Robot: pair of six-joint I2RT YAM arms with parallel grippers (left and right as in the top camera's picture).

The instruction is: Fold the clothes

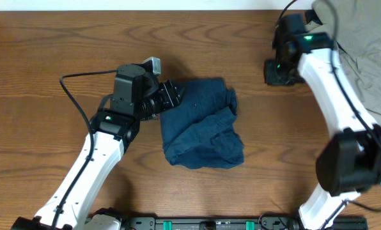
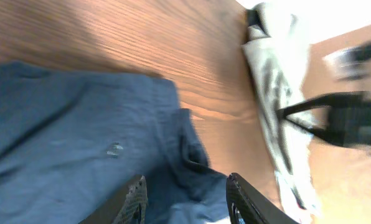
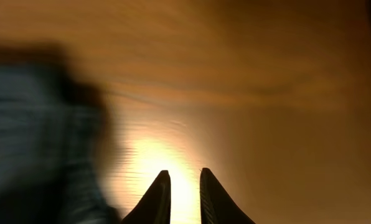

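Blue cloth makes up one of the two garments on the wooden table. This blue garment lies crumpled near the middle, its folds bunched toward the lower right. The second, a grey-beige garment, is heaped at the far right corner, well apart from the first.

Two arms are in view. The left gripper sits at the upper left edge of the blue garment. In the left wrist view its two fingers are partly open with blue cloth under and between them, and they are not pinching it.

The right gripper hangs over bare wood between the two garments, nearer the grey-beige one. In the blurred right wrist view its two fingers are drawn almost together, holding nothing.
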